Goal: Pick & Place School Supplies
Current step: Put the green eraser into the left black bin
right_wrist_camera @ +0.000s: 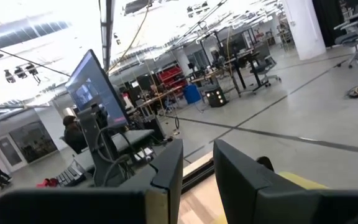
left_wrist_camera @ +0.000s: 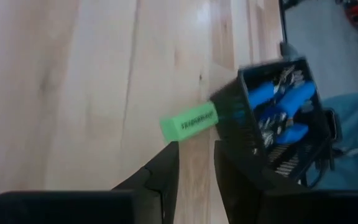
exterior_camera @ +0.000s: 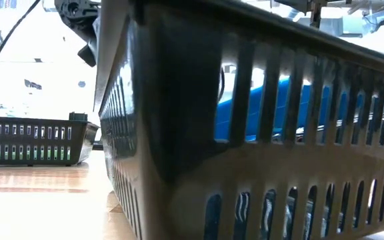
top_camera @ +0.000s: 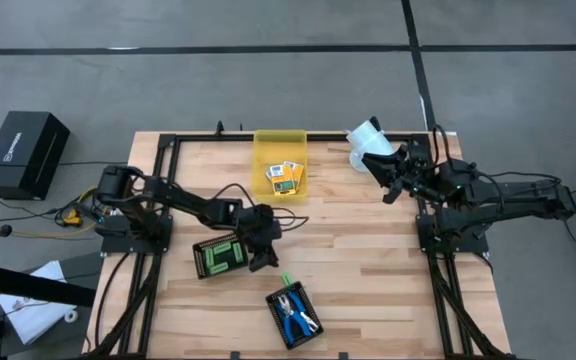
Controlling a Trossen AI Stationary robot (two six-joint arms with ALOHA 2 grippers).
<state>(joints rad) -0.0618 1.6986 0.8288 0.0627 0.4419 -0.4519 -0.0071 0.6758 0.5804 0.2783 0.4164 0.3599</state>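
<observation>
Wooden table (top_camera: 368, 250): green stick (left_wrist_camera: 189, 121) lying flat, printed, touching black tray (left_wrist_camera: 277, 124) of blue-handled tools (left_wrist_camera: 277, 102). Left gripper (left_wrist_camera: 196, 163) closing, empty; right gripper (right_wrist_camera: 197, 163) released. Print legible from left wrist only.

Yellow-orange printed boxes (top_camera: 286, 178): lying flat, clustered inside the translucent yellow bin (top_camera: 262, 146). Light-green sticks (top_camera: 224, 254): lying in the black tray (top_camera: 204, 266) left of centre. One green block (left_wrist_camera: 189, 121): lying on the surface, touching the second tray (top_camera: 277, 312), which contains the blue-handled tools (top_camera: 295, 309).
</observation>
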